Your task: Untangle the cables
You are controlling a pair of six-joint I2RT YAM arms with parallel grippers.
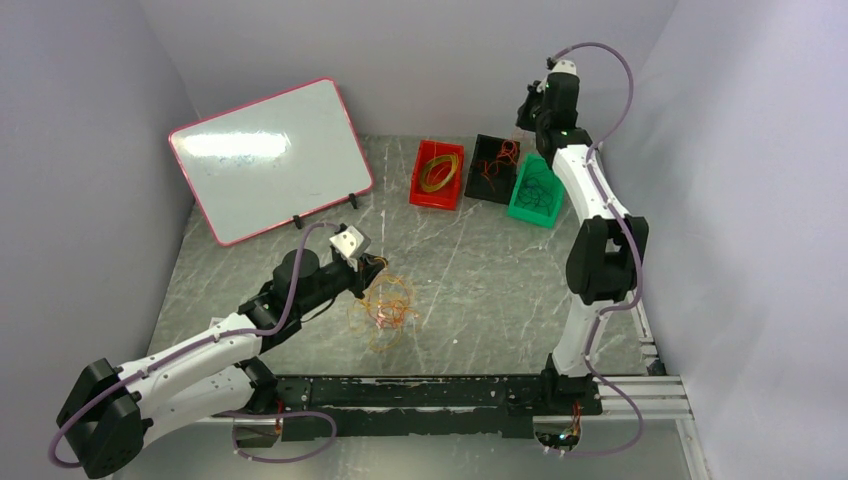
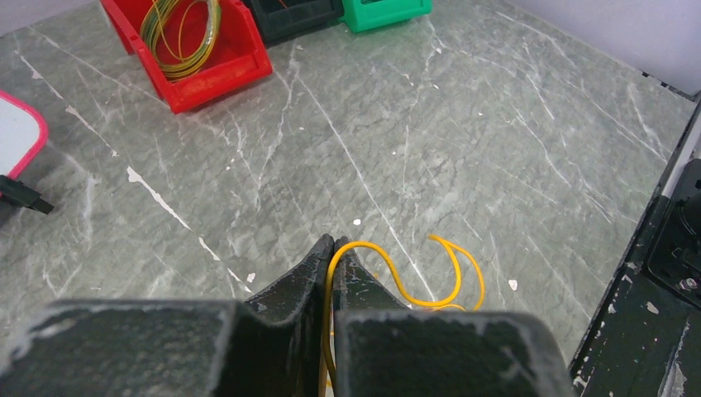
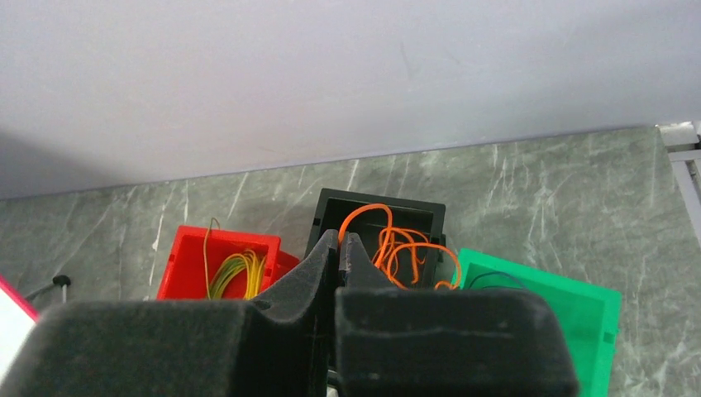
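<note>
The tangle of cables (image 1: 385, 308), thin yellow and orange loops, lies on the marble table in the middle front. My left gripper (image 1: 372, 268) is at its upper left edge and is shut on a yellow cable (image 2: 411, 294), which runs between the jaws in the left wrist view (image 2: 334, 241) and curls off to the right on the table. My right gripper (image 1: 527, 112) is raised at the back over the bins. In the right wrist view (image 3: 340, 237) its jaws are together with an orange cable (image 3: 364, 210) coming out at the tips and looping down into the black bin (image 3: 422, 210).
Three bins stand at the back: a red bin (image 1: 420, 188) with yellow-green cables, the black bin (image 1: 478, 186) with orange cables, and a green bin (image 1: 522, 211) with dark cables. A pink-framed whiteboard (image 1: 270, 160) leans at the back left. A black rail (image 1: 430, 392) runs along the near edge.
</note>
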